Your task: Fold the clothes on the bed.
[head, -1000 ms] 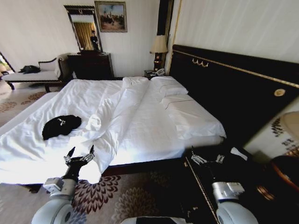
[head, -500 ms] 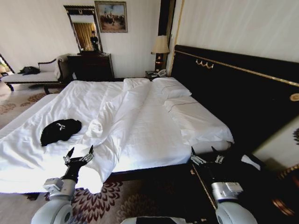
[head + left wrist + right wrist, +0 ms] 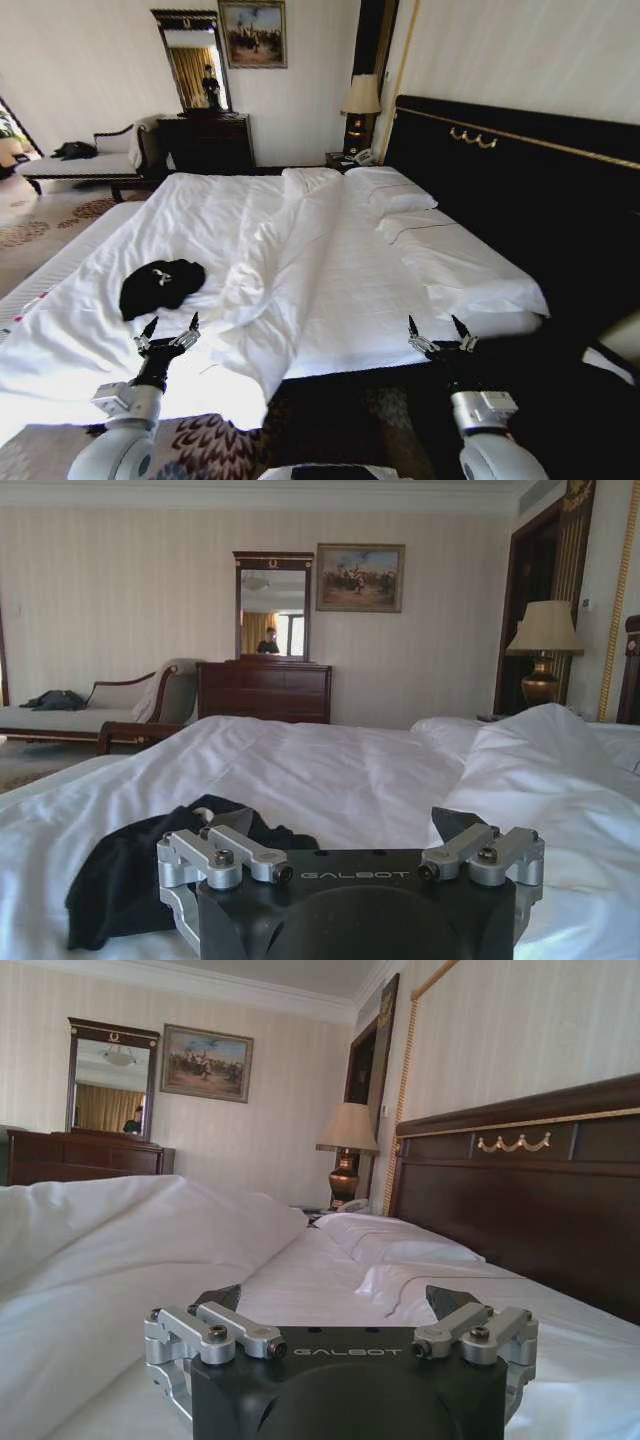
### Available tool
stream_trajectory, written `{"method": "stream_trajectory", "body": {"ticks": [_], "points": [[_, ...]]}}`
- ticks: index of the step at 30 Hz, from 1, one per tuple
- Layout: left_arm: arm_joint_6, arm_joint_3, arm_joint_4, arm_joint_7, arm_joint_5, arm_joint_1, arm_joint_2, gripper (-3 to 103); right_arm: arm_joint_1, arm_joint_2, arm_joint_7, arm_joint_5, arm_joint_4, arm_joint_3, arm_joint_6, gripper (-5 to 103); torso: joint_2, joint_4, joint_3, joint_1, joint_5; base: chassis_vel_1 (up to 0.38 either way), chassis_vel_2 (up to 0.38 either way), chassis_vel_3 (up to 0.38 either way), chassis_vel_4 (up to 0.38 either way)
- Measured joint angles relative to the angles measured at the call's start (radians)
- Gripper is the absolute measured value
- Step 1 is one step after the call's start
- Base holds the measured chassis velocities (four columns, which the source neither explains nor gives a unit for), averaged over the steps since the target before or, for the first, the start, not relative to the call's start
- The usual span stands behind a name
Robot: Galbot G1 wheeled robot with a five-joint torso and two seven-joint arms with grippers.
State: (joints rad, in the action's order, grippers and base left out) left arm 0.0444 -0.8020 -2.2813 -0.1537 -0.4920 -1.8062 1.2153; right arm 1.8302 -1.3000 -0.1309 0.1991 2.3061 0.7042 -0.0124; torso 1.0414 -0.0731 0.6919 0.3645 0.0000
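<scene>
Head view: T-shirt (image 3: 160, 286) bunched near the bed's (image 3: 420, 300) left edge. My left pincer (image 3: 168, 330) and right pincer (image 3: 440, 330) spread, empty, short of it. Left wrist view: shirt just ahead; reach low, pinch one hem.

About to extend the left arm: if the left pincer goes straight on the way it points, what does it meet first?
Most likely the black T-shirt, bunched on the white duvet just ahead of the open left pincer. Depth is unclear, so it may brush the bedding first.
</scene>
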Motion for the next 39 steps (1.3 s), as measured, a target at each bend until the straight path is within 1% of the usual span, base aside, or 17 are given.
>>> {"method": "stream_trajectory", "body": {"ticks": [14, 27, 32, 33, 35, 36, 39], "points": [[-0.003, -0.003, 0.0, 0.001, 0.001, -0.004, 0.002, 100, -0.002, -0.005, -0.004, 0.002, -0.005, -0.013, 0.001, 100, 0.0, 0.0, 0.0, 0.0, 0.0, 0.163, 0.302, -0.167, -0.302], [-0.012, -0.008, -0.001, 0.002, 0.001, -0.021, 0.01, 100, -0.002, -0.002, -0.016, 0.024, 0.001, -0.027, 0.019, 100, 0.0, -0.0001, 0.0, 0.0, 0.0, 0.107, 0.313, -0.106, -0.324], [-0.016, -0.013, -0.001, 0.003, 0.001, -0.027, 0.011, 100, -0.009, 0.005, -0.019, 0.044, 0.001, -0.038, 0.013, 100, 0.0, 0.0001, 0.0, 0.0, -0.0003, 0.07, 0.287, -0.064, -0.297], [-0.018, -0.015, -0.001, 0.004, 0.001, -0.029, 0.012, 100, -0.011, 0.011, -0.02, 0.06, 0.004, -0.043, 0.012, 100, 0.0, 0.0001, 0.0, 0.0, -0.0003, 0.005, 0.277, -0.01, -0.25], [-0.019, -0.016, -0.001, 0.004, 0.001, -0.03, 0.014, 100, -0.013, 0.02, -0.025, 0.106, 0.011, -0.052, 0.043, 100, 0.0, 0.0, 0.0, 0.0, -0.0005, -0.007, 0.137, 0.007, -0.145], [-0.019, -0.016, -0.001, 0.004, 0.001, -0.03, 0.014, 100, -0.013, 0.02, -0.025, 0.106, 0.011, -0.052, 0.043, 100, 0.0, 0.0, 0.0, 0.0, -0.0005, -0.007, 0.09, 0.023, -0.145], [-0.02, -0.016, -0.002, 0.004, 0.001, -0.033, 0.017, 100, -0.024, 0.044, -0.044, 0.23, 0.027, -0.063, 0.12, 100, 0.0, 0.0, 0.0, 0.001, 0.0, -0.014, 0.039, 0.011, -0.04]]}}
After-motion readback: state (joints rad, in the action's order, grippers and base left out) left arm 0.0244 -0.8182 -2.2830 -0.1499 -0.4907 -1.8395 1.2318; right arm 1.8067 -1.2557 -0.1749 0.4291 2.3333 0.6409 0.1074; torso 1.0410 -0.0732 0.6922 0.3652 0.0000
